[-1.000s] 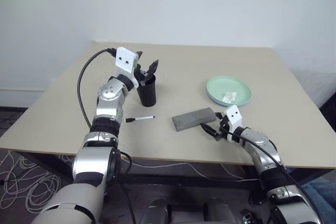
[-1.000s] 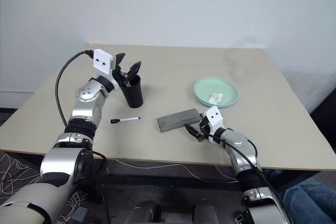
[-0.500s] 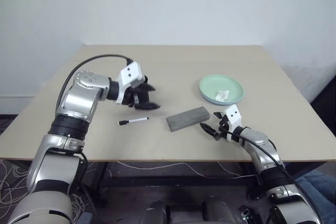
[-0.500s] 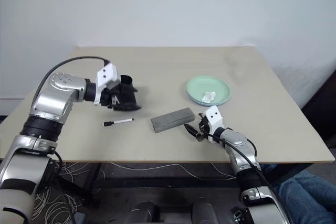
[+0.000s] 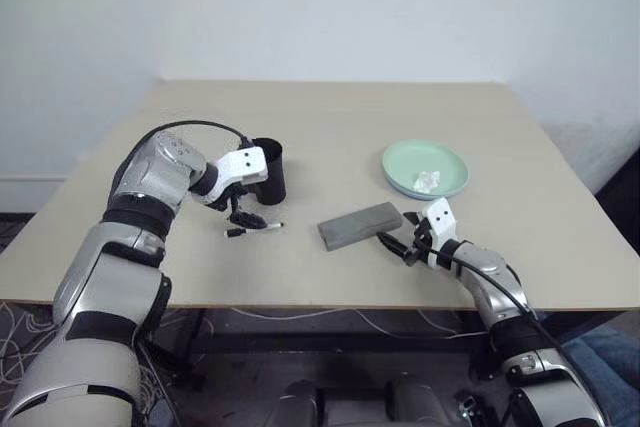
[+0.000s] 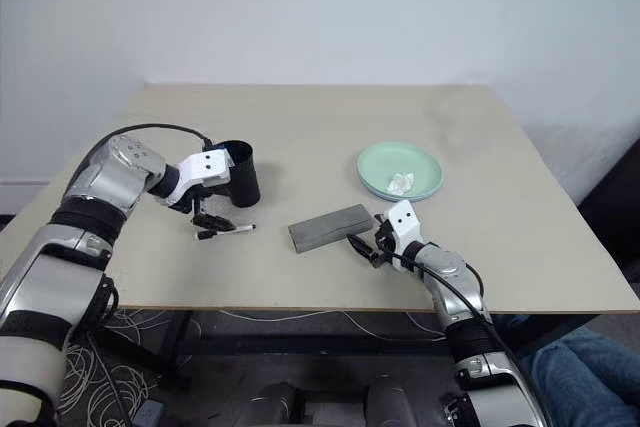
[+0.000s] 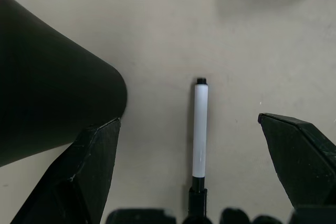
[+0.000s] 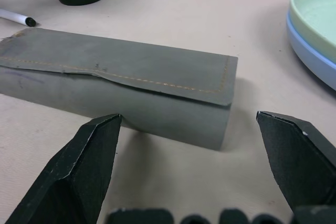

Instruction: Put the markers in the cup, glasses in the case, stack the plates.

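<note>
Nearest the tabletop's [image 5: 330, 117] front edge, the right gripper [image 5: 396, 244] hovers low with its jaws spread wide and empty, pointing at the right end of the closed grey case [image 5: 360, 225], which lies flat a little right of the middle. Toward the left edge, the left gripper [image 5: 246, 217] points steeply down with its jaws spread, straddling the one marker [image 7: 199, 132] lying flat on the tabletop without touching it. Just behind that marker stands the black cup [image 5: 270, 170], upright. Farther back toward the right edge, the mint green plate [image 5: 425, 167] sits stacked on the light blue plate [image 8: 307, 51], with something small and pale lying in it
</note>
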Motion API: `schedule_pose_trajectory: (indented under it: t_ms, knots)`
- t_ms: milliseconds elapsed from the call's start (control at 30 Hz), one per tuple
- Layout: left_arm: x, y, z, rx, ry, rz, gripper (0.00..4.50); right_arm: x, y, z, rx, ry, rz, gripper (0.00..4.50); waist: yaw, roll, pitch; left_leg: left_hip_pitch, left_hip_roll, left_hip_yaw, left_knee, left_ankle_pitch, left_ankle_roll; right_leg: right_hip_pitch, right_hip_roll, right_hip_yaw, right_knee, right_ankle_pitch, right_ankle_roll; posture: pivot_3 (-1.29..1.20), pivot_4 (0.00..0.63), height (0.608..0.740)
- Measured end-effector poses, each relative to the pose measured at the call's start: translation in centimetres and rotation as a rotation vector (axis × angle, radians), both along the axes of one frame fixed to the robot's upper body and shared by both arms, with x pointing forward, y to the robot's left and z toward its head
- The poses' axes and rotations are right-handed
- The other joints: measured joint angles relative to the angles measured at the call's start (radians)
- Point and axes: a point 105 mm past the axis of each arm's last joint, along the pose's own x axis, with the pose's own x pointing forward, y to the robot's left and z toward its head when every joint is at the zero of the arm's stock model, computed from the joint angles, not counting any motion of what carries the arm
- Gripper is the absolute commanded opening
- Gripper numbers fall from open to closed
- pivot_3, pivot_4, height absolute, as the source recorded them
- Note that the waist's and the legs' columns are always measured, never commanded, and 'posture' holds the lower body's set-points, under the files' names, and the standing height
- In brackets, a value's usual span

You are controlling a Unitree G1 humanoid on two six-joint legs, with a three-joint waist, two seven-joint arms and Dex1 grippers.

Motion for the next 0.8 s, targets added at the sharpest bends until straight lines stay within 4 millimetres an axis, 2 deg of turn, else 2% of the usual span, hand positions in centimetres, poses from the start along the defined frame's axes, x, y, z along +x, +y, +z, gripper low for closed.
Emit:
schedule_pose_trajectory:
  t_ms: [300,400,500,800]
  knots:
    - [-0.4,1.4,-2.7,0.138,0.064,0.007,4.47,0.0,-0.1,0.0,0.000,-0.002,-0.007,4.50,0.000,-0.001,0.000,0.000,0.000,0.000,0.001,0.000,0.000,0.000,0.000,0.000,0.001,0.000,0.000,0.00,0.000,0.740]
    - [-0.2,1.7,-2.6,0.168,0.055,0.006,4.47,0.0,-0.2,-0.1,-0.001,-0.001,-0.009,4.50,0.000,-0.001,0.000,0.000,0.000,0.000,0.001,0.000,0.000,0.000,0.000,0.000,0.001,0.000,0.000,0.00,0.000,0.740]
    - [-0.3,1.8,-2.7,0.174,0.061,0.003,3.92,0.0,-0.2,-0.2,-0.001,0.002,-0.013,4.50,0.000,-0.001,0.000,0.000,0.000,0.000,0.001,0.000,0.000,0.001,0.000,0.000,0.001,0.000,0.000,0.00,0.000,0.740]
    - [-0.5,1.6,-3.1,0.159,0.083,0.003,0.93,-0.1,-0.3,-0.3,-0.001,0.005,-0.018,4.50,0.000,-0.001,0.000,0.001,0.000,0.000,0.001,-0.001,-0.001,0.002,0.000,0.000,0.003,0.000,0.000,0.00,0.000,0.740]
